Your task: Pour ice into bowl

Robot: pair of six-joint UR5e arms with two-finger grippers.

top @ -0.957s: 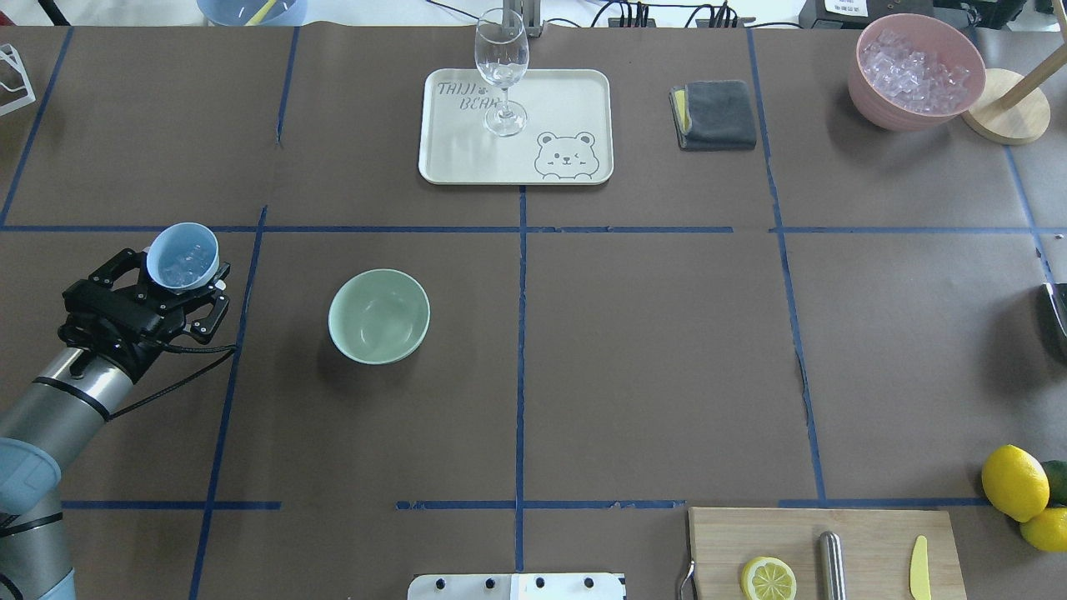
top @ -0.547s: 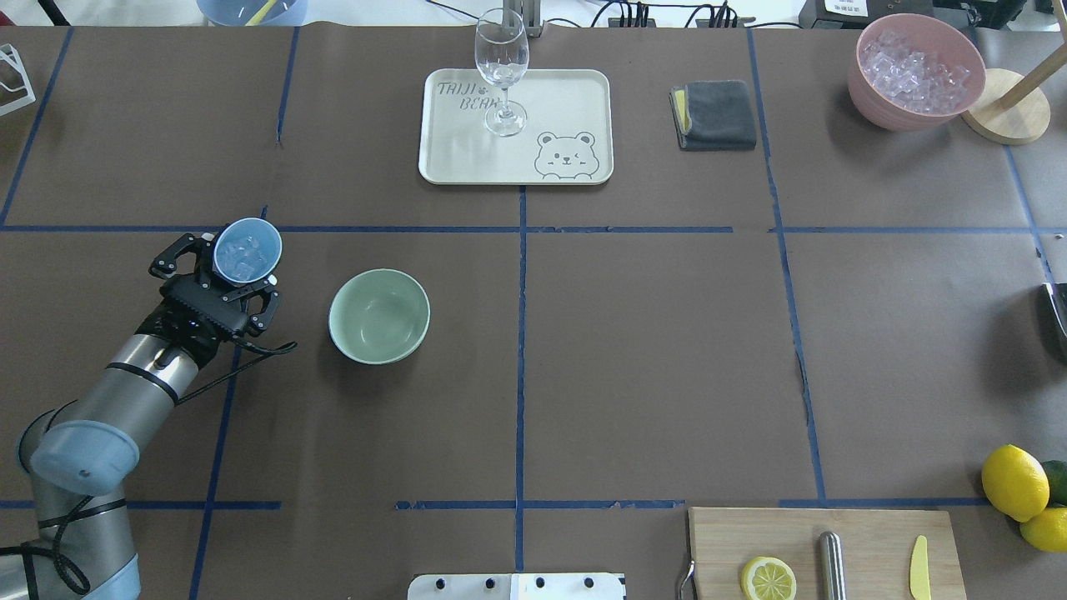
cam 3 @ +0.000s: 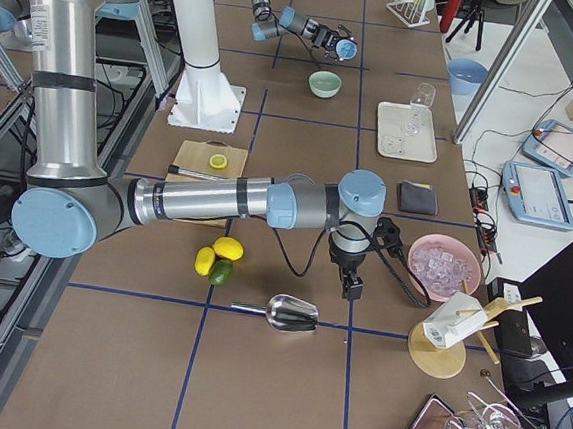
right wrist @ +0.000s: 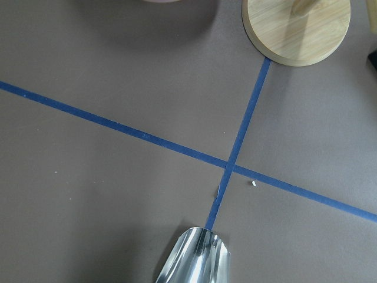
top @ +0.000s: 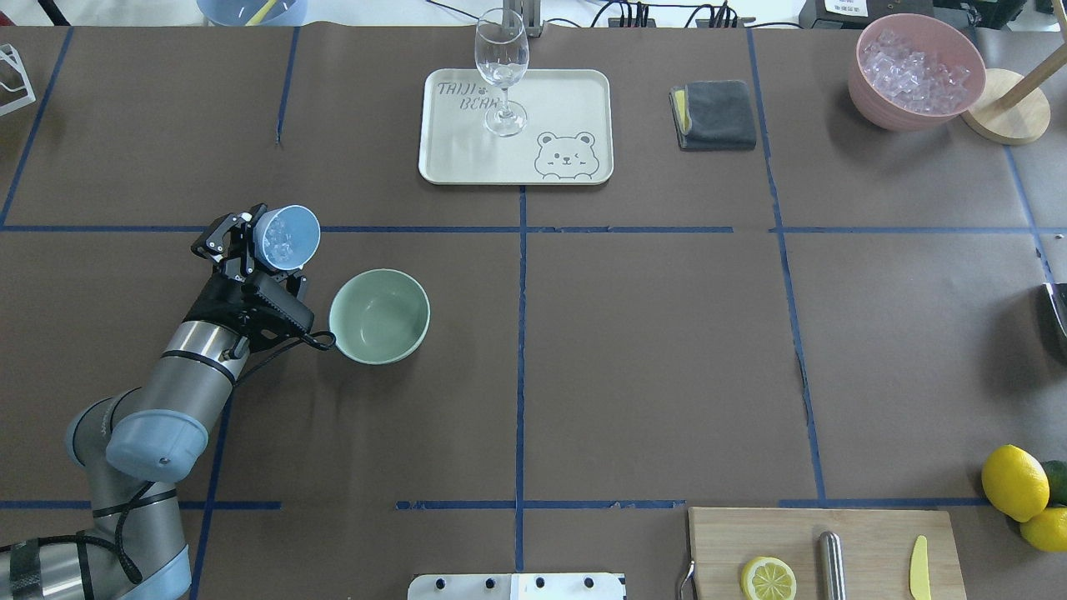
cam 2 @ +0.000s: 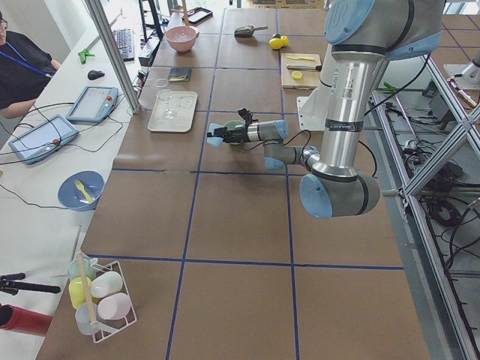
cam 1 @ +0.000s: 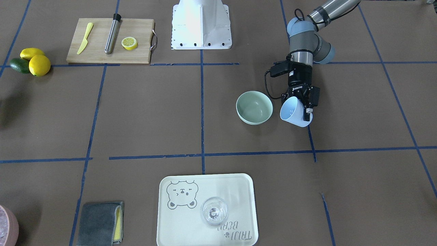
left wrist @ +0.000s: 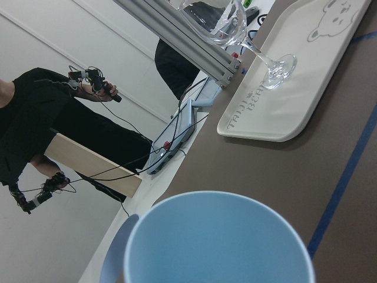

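Near the table's (top: 650,350) left edge, the left gripper (top: 265,254) clamps a blue cup (top: 288,236) tipped toward the bowl (top: 379,357). The ice (top: 282,242) lies inside the cup. The bowl stands just right of the cup, not touching it. The tray (top: 575,92) at the far edge and the board (top: 867,533) at the near edge are well apart from both. Near the right edge, the right gripper (cam 3: 349,280) hangs near a scoop (cam 3: 293,315); its state cannot be told.
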